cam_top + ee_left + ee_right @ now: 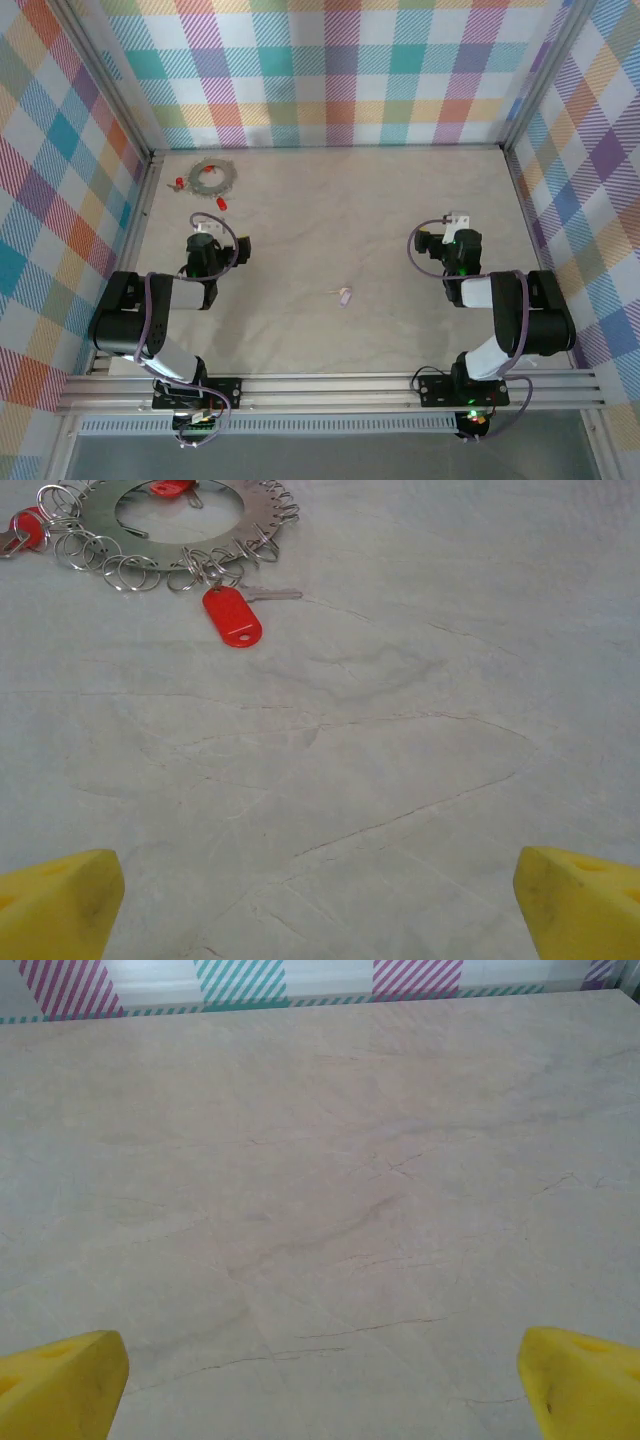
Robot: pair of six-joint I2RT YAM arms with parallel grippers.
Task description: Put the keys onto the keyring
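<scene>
At the near edge the two arm bases sit on a metal rail (330,390). The left gripper (206,230) (320,905) stands wide open and holds nothing. Its yellow fingertips (60,900) are cut by the lower corners of the wrist view. The right gripper (456,225) (320,1385) is in the same state, jaws fully apart and empty. Its yellow fingertips (580,1380) are also cut at the bottom corners, over the bare table (400,200).

Between the arms, a little nearer than the grippers, the lilac key (345,296) lies alone, well apart from the other things. It is so small from above that its blade is hard to make out.

Farther, just ahead of the left gripper, a red key (221,203) (232,615) lies flat with its head touching the wire loops (100,555) on the rim of the keyring (226,181) (250,520). I cannot tell if it is threaded on a loop or only rests against it. If the red head carries writing, it cannot be read.

The keyring lies in the far left corner of the table, and the top edge of the left wrist view cuts its far half. A second red key (179,183) (25,528) sits at its left side, cut by the left edge of that view. A third red piece (170,487) shows in the open middle, mostly cut off.

Behind stands the checked wall (340,70).
</scene>
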